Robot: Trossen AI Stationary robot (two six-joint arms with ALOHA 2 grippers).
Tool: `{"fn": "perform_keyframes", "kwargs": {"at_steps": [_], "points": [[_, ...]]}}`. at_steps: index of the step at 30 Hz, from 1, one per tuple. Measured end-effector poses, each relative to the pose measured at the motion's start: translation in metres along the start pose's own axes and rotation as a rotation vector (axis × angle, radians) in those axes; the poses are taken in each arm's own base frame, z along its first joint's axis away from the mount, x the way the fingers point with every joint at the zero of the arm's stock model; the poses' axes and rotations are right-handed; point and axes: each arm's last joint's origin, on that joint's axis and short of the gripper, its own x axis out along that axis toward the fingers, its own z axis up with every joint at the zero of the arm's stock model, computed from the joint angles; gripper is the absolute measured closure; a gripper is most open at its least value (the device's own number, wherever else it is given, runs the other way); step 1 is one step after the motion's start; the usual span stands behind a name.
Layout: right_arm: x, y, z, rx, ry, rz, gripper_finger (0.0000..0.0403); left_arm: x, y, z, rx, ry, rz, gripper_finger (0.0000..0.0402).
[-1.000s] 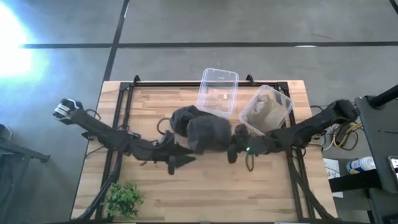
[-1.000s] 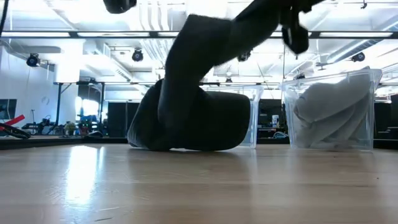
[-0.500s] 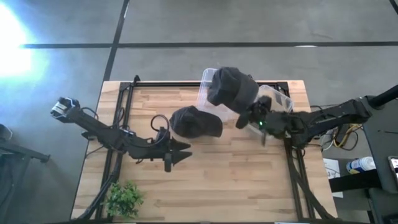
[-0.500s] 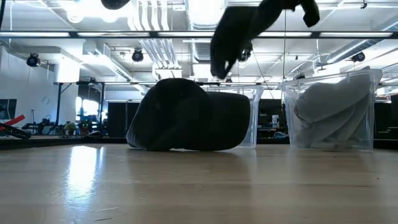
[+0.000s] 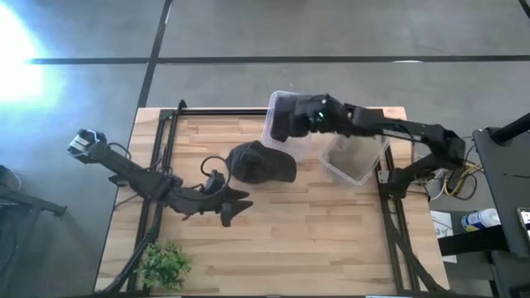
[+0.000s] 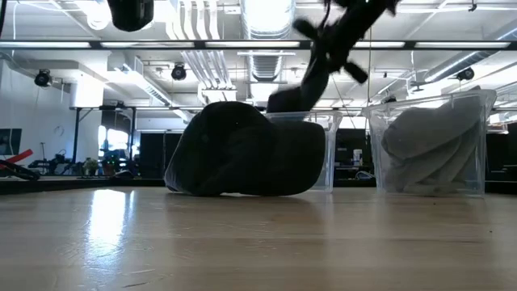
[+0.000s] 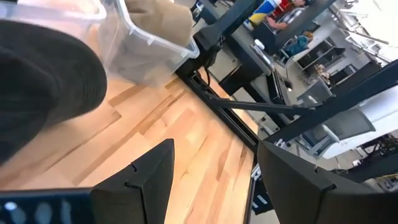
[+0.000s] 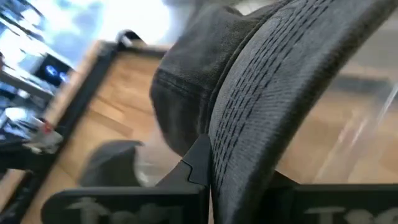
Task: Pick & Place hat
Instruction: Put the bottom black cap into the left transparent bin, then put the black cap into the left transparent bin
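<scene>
The right pincer [image 5: 308, 118] hung over the clear bin [image 5: 277, 132] at about twelve o'clock on the wooden surface [image 5: 281, 240], clenched on a dark hat [image 5: 286, 122] whose stitched brim [image 8: 280, 93] ran between its fingers [image 8: 196, 163] in the right wrist view; in the low view that hat [image 6: 292, 99] dipped down behind the bin's rim, held from above by the dark arm; a second dark hat [image 5: 262, 163] lay on the surface just in front of the bin, toward the centre, and in the low view it [image 6: 242, 153] sat as a rounded mound touching the wood, partly covering the bin [image 6: 323, 153] behind it; a second clear bin [image 5: 354, 157] stood at about two o'clock, beside the first, with pale fabric [image 6: 428, 149] heaped inside; the left pincer [image 5: 232, 204] hovered high near the centre of the surface, toward eight o'clock from the lying hat and apart from it, its fingers [image 7: 143, 180] spread and released with nothing between them; a small green plant [image 5: 163, 265] stood at the seven o'clock corner of the surface.
</scene>
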Motion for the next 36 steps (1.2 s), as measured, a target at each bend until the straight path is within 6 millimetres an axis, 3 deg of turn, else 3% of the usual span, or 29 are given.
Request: {"fn": "perform_keyframes", "kwargs": {"at_steps": [7, 10, 14, 19, 28, 32, 36], "points": [[0.06, -0.037, 0.006, 0.147, 0.235, -0.029, 0.0388, -0.01, -0.004, -0.012, 0.006, -0.031, 0.042, 0.0177], [0.068, -0.041, 0.005, 0.157, 0.284, -0.058, 0.0372, -0.016, -0.006, -0.019, 0.016, -0.042, 0.06, 0.0177], [0.064, -0.041, 0.007, 0.078, 0.314, -0.154, 0.0331, -0.021, -0.006, -0.025, 0.02, -0.055, 0.09, 0.0177], [0.045, -0.038, 0.019, -0.015, 0.299, -0.238, 0.0269, -0.022, -0.005, -0.026, 0.028, -0.074, 0.111, 0.0177], [-0.023, -0.018, 0.041, -0.189, 0.117, -0.313, 0.0213, -0.023, -0.003, -0.025, 0.058, -0.133, 0.159, 0.0177], [-0.055, 0.0, 0.029, -0.27, 0.092, -0.189, 0.0213, -0.023, 0.001, -0.023, 0.117, -0.192, 0.22, 0.0177], [-0.079, 0.021, -0.003, -0.351, 0.161, -0.035, 0.0216, -0.02, 0.004, -0.02, 0.209, -0.172, 0.24, 0.0177]]}}
